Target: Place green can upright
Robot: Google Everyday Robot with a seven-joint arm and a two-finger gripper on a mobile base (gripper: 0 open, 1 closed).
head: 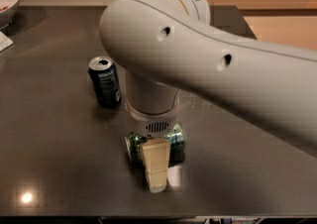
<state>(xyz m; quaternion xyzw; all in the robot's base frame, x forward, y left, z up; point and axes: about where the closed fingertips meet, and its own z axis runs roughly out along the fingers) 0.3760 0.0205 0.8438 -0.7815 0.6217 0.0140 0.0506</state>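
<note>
You see gripper [155, 162] down at green can [176, 138], which lies on its side on dark table [54, 148]. Claw apart or clamped: cannot tell. Dark blue can [105, 82] upright nearby.

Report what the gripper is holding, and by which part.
Cannot tell. The gripper sits over the middle of the green can, which lies sideways on the table.

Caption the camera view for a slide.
Gripper at the green can lying sideways; dark blue can upright behind.

One high camera looks steeply down past the arm [213, 69] — near the gripper [155, 166], low centre.
</note>
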